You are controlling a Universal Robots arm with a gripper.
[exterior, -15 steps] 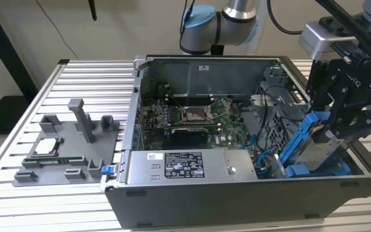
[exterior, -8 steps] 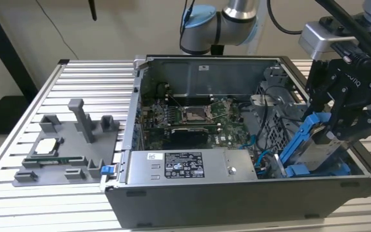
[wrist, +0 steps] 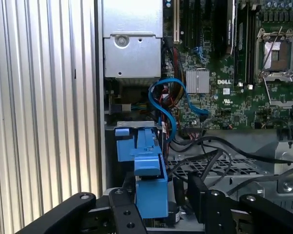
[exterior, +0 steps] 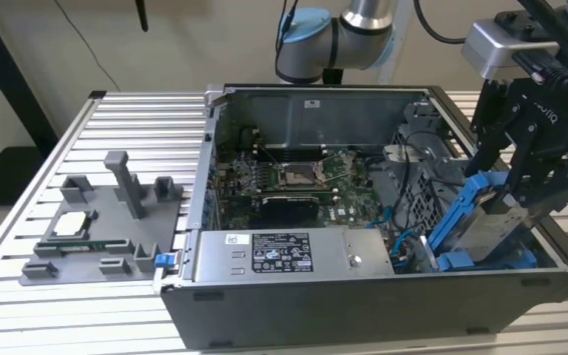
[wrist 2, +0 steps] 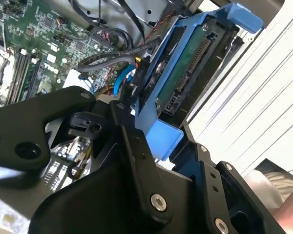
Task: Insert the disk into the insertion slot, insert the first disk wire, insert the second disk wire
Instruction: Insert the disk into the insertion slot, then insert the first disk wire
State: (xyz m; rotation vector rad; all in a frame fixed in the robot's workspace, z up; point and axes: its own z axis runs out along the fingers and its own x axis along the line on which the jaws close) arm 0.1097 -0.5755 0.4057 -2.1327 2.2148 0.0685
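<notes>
Exterior view: at the lower right of the frame, loose wires [exterior: 407,242] sit just left of the disk [exterior: 489,225]. The gripper [exterior: 523,200] pinches the tilted disk in its jaws. It might snag those wires or jam crooked.

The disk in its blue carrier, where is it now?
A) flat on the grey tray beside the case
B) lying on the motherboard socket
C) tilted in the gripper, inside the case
C: the exterior view shows the gripper clamping the disk, tilted, inside the case.
</notes>
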